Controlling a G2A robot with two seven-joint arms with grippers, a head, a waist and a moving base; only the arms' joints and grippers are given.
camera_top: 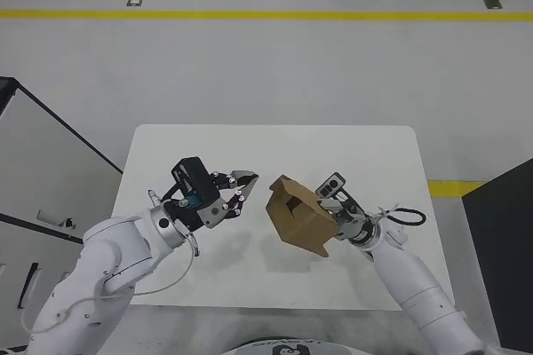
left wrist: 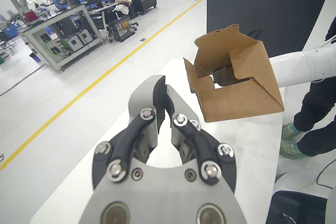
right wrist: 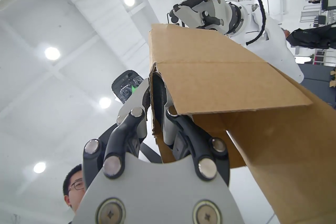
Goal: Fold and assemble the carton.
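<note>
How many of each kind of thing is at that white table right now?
Carton: 1
Grippers: 2, the left gripper and the right gripper
Table: 1
Total: 4

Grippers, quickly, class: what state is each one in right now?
Left gripper: fingers closed, holding nothing, apart from the carton.
Right gripper: fingers closed on a wall of the carton.
</note>
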